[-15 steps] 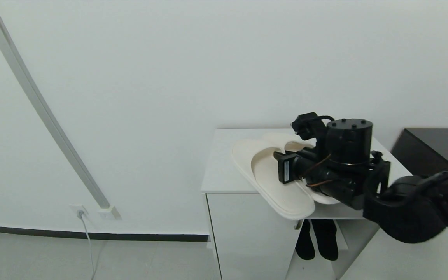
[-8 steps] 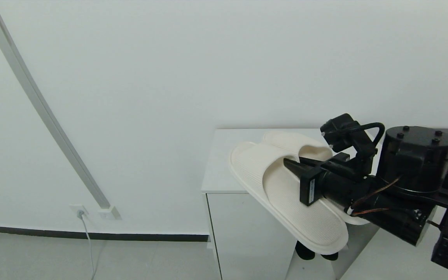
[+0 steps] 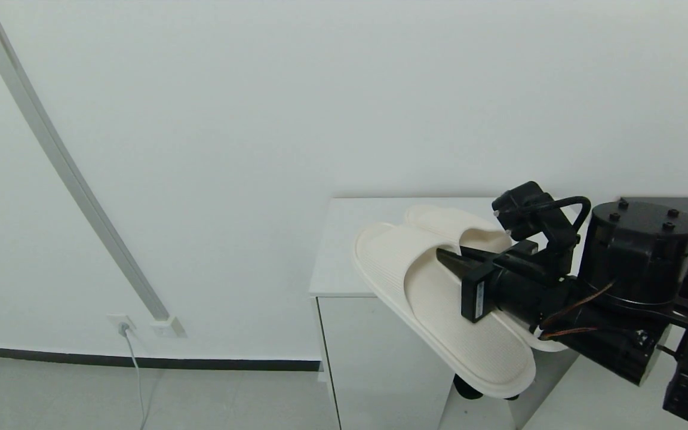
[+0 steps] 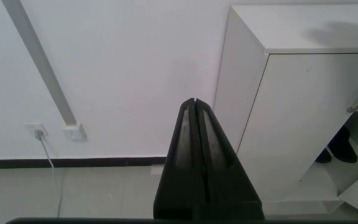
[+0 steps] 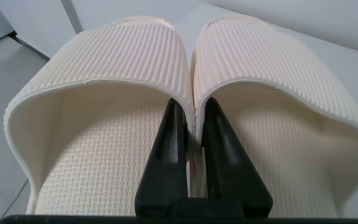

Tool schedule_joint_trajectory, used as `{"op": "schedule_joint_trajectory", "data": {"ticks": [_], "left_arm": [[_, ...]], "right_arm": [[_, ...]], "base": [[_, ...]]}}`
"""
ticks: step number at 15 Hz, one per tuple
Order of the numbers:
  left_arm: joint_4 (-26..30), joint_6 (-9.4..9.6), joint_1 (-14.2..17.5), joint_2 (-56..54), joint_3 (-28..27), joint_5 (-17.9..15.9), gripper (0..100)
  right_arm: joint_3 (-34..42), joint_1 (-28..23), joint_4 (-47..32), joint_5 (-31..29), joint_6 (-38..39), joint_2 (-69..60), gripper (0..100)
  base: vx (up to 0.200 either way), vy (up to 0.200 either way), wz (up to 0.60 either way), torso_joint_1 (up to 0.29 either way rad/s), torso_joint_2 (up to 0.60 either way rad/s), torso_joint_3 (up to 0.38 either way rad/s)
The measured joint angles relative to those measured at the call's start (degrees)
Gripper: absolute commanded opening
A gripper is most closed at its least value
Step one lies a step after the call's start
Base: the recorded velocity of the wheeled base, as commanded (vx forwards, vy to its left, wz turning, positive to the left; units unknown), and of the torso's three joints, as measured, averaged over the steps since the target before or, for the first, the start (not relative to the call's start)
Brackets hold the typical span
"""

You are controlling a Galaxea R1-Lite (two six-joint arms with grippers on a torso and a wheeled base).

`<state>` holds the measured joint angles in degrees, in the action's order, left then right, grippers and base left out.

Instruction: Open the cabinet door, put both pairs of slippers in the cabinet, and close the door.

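The right pincer [image 3: 452,260] is clamped narrow on the pair of cream slippers [image 3: 433,286]. Its fingers [image 5: 173,134] squeeze the touching inner edges of the two straps together, one finger inside each slipper. The pair hangs tilted in the air, toes toward ten o'clock over the top of the white cabinet [image 3: 344,251] and heels dropping toward five o'clock before its front. At six o'clock beneath the heels, black slippers [image 3: 467,387] peek out of the cabinet's open compartment. The left pincer [image 4: 195,102] is pressed fully together on nothing, facing the wall and the cabinet's side. A wall socket [image 3: 122,325] sits low at eight o'clock.
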<state>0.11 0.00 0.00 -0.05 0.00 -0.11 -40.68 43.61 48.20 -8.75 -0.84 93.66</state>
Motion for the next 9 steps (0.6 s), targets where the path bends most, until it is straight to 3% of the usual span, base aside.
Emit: {"op": "schedule_joint_trajectory", "data": {"ticks": [8,9], "left_arm": [[0.00,0.00,0.00,0.00,0.00,-0.02,0],[0.00,0.00,0.00,0.00,0.00,0.00,0]], "right_arm": [[0.30,0.02,-0.41,-0.11,0.16,0.27,0],[0.30,0.02,-0.88,-0.13,0.16,0.38,0]], "base": [[-0.200,0.000,0.00,0.000,0.00,0.002],[0.000,0.000,0.00,0.000,0.00,0.000]]}}
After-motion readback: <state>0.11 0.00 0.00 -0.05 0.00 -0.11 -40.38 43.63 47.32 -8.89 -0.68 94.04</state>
